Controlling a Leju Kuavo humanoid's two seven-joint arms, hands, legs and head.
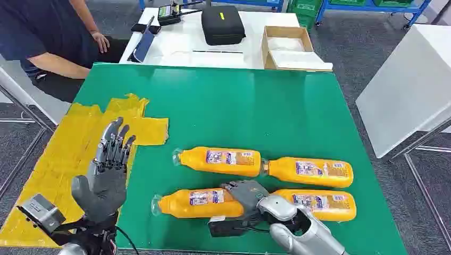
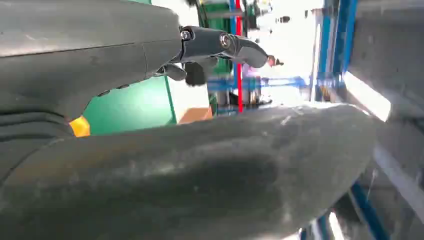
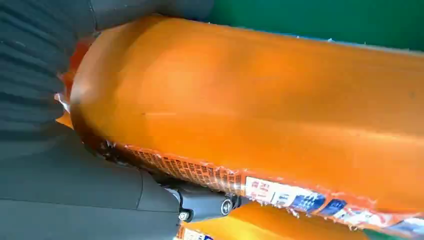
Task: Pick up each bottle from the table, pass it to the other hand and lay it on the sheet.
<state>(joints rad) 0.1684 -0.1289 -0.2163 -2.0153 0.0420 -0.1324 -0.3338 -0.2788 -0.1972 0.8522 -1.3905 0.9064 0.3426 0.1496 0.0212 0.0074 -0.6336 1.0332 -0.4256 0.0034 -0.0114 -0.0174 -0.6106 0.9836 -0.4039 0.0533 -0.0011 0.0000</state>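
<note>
**Four orange bottles lying on green table; yellow sheet bare**

Four orange bottles with printed labels lie on their sides in the lower centre of the head view, in two rows. Upper row: upper-left bottle (image 1: 219, 161), clear cap pointing left, and upper-right bottle (image 1: 310, 172), nearly end to end. Lower row: lower-left bottle (image 1: 195, 202), cap left, and lower-right bottle (image 1: 319, 205). The yellow sheet (image 1: 64, 154), wrinkled and flat, occupies the left of the frame, apart from all bottles.
</note>
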